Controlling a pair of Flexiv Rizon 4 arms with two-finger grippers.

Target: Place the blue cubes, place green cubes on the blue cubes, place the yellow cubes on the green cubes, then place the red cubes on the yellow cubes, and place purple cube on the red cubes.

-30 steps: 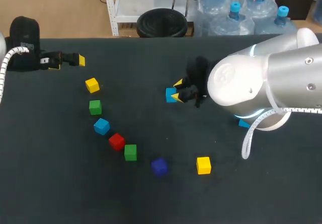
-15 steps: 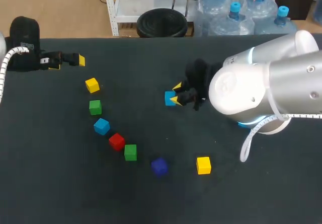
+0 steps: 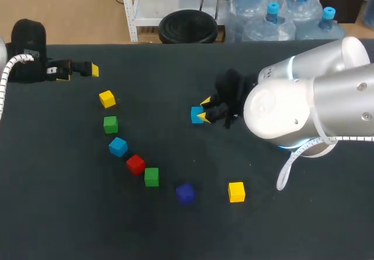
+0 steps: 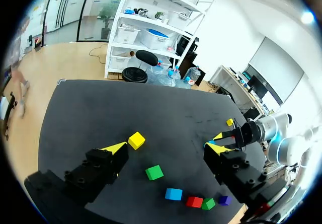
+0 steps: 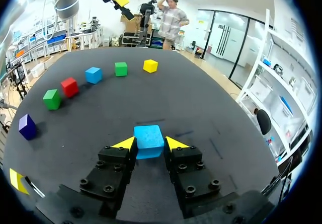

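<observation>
My right gripper is shut on a blue cube near the table's middle; the right wrist view shows the cube pinched between the yellow tips of that gripper. To the left, a curved row runs yellow cube, green cube, blue cube, red cube, green cube, purple cube. Another yellow cube lies toward the front right. My left gripper stands open and empty at the far left, with the row under it in its own view.
The black table has bare room at the front left and along the back. My right arm's large white elbow hangs over the right half and hides the surface beneath it.
My right arm has shifted slightly, and the blue cube in its gripper has moved a little leftward and toward the front. The left arm and the loose cubes have not moved.
</observation>
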